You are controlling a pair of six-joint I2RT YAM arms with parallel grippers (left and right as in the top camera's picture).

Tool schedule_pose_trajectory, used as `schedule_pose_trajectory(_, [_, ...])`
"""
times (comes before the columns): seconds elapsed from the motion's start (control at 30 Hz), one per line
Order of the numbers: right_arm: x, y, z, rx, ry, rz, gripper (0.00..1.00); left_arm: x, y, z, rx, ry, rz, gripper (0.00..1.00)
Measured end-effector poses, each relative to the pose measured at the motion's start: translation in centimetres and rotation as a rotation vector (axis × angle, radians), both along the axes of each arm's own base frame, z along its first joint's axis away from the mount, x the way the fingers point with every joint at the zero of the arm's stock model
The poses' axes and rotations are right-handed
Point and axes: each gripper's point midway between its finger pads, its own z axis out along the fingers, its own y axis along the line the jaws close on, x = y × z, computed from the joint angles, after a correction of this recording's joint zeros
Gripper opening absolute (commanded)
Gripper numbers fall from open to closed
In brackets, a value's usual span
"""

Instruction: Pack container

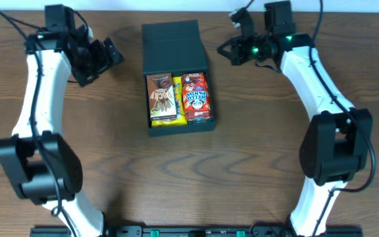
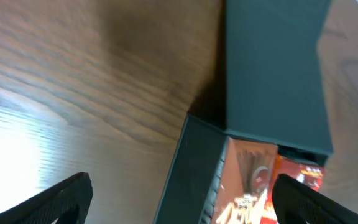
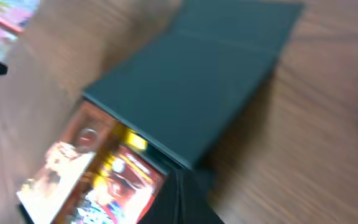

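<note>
The container point(image 1: 180, 128), a dark teal-black shallow box, sits on the wooden counter point(image 1: 275, 164) midway between the left and right edges and closer to the far edge than to the near one. Its flap lid point(image 1: 171, 45) lies open beyond the far edge of the box, while the whole box is uncovered. In the uncovered box a brown snack packet point(image 1: 161, 95) lies on the left and a red snack packet point(image 1: 197, 97) with white lettering lies on the right, with a strip of a yellow packet point(image 1: 177, 99) showing between them; all three are flat inside the walls. The left tool point(image 1: 107, 56) hangs over bare counter just to the left of the container's far left corner, apart from it, with its fingers point(image 2: 61, 199) spread wide and nothing between them; its wrist view looks across the container's left wall and lid. The right tool point(image 1: 237, 41) is near the far edge, to the right of the lid and apart from it, its fingers pressed together and empty. The right wrist view is blurred but shows the lid and the packets.
</note>
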Motion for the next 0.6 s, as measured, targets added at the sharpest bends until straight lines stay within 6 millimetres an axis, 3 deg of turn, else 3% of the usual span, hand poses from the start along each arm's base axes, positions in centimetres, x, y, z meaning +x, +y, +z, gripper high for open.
schedule_pose_trajectory(0.17, [-1.7,-0.1,-4.9,-0.023,0.172,0.001,0.02,0.5,-1.0,-3.3,-0.087,0.077,0.045,0.92])
schedule_pose_trajectory(0.27, [-5.0,-0.4,-9.1,-0.046,0.366,0.027,0.02,1.5,-2.0,-4.2,-0.13,0.078,0.062,0.93])
schedule_pose_trajectory(0.47, [-8.5,-0.8,-9.9,-0.085,0.486,0.087,0.01,3.8,-4.2,-4.1,-0.161,0.008,0.065,0.93])
schedule_pose_trajectory(0.6, [-9.9,0.4,-9.9,-0.097,0.509,0.136,0.01,4.6,-4.8,-3.9,-0.185,-0.013,0.085,0.94])
